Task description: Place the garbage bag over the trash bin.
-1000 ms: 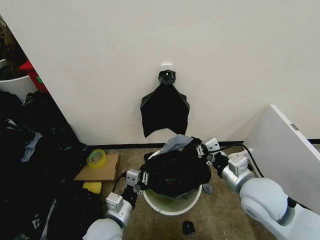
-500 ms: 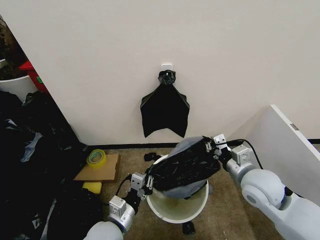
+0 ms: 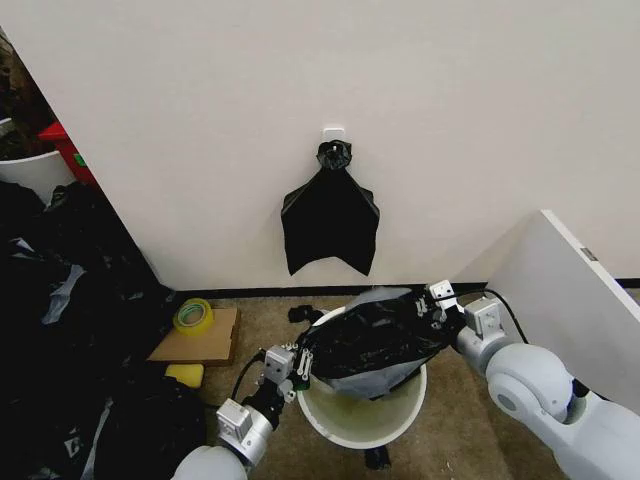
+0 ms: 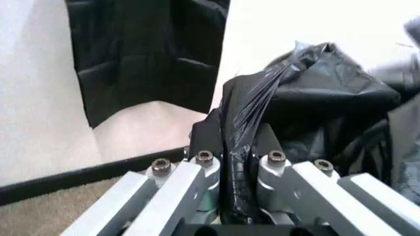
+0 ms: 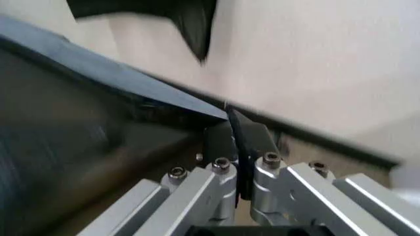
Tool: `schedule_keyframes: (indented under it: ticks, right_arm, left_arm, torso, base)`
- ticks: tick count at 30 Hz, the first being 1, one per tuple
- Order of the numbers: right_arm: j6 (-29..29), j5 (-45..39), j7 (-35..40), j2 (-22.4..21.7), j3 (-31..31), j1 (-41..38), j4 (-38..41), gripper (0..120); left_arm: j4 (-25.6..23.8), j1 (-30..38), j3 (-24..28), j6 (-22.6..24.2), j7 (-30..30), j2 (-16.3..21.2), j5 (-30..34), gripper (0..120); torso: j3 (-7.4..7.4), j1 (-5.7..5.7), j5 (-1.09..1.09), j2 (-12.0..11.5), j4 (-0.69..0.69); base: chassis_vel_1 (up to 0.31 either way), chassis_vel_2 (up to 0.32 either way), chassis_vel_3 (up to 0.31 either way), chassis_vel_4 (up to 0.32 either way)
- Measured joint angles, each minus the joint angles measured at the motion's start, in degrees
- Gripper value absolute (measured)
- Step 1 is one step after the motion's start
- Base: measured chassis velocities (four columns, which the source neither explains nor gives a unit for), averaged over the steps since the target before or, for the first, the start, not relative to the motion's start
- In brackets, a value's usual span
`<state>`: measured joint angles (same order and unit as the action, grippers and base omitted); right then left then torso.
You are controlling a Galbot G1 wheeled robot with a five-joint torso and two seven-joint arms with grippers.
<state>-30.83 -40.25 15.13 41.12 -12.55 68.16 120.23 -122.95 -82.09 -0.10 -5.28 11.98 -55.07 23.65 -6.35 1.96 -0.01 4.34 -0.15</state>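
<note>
Your left fingers [image 3: 303, 362] and right fingers [image 3: 428, 306], clamped shut on the garbage bag [image 3: 372, 343], stretch it between them just above the trash bin [image 3: 362, 420].

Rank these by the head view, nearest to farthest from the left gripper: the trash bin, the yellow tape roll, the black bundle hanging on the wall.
From the left gripper:
1. The trash bin, directly beside it, toward the robot's right.
2. The yellow tape roll, on cardboard, toward the robot's left.
3. The black bundle, up on the wall behind.
</note>
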Motion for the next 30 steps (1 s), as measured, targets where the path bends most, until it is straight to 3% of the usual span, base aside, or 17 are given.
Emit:
schedule_keyframes:
  ticks: [6,11,16,19,20,26,27,30]
  right_arm:
    - [-1.76,-11.21,0.34,0.60,-2.35,1.27,1.18,3]
    - [-1.86,-18.21,2.17,1.69,-5.02,1.26,3.75,23]
    - [-2.04,-21.16,4.67,3.16,-8.13,2.40,5.34,36]
    - [-2.65,-26.86,9.46,5.17,-12.33,3.62,8.27,55]
    - [-2.65,-26.86,9.46,5.17,-12.33,3.62,8.27,55]
    - [-5.93,-36.05,15.62,8.09,-18.07,10.98,19.35,80]
    - [-5.93,-36.05,15.62,8.09,-18.07,10.98,19.35,80]
    - [-7.92,-39.14,23.17,10.48,-16.44,13.49,23.17,94]
  left_arm:
    - [-0.35,-0.07,-3.60,0.85,2.27,-0.43,5.17,4]
    - [-0.45,0.27,-5.03,2.45,4.32,-1.09,8.82,4]
    - [-0.46,0.06,-6.04,3.15,5.38,-1.39,10.54,4]
    - [-0.78,-0.96,-6.42,3.81,6.50,-2.22,11.97,4]
    - [-0.78,-0.96,-6.42,3.81,6.50,-2.22,11.97,4]
    - [-0.83,-0.03,-6.45,5.16,8.80,-2.94,15.33,4]
    - [-0.83,-0.03,-6.45,5.16,8.80,-2.94,15.33,4]
    - [-0.17,0.69,-6.05,5.17,9.40,-3.10,15.43,4]
  torso:
    - [0.00,0.00,-0.01,0.00,0.02]
    - [0.00,0.00,-0.02,0.00,0.01]
    - [0.00,0.00,-0.01,0.00,0.01]
    - [0.00,0.00,0.00,0.00,0.01]
    - [0.00,0.00,0.00,0.00,0.01]
    - [0.01,0.00,-0.05,0.00,-0.02]
    - [0.01,0.00,-0.05,0.00,-0.02]
    - [0.01,0.00,-0.05,0.00,-0.01]
  base:
    - [0.000,0.000,0.000,0.000]
    - [0.000,0.000,0.000,0.000]
    - [0.000,0.000,0.000,0.000]
    - [0.000,0.000,0.000,0.000]
    - [0.000,0.000,0.000,0.000]
    - [0.000,0.000,0.000,0.000]
    - [0.000,0.000,0.000,0.000]
    - [0.000,0.000,0.000,0.000]
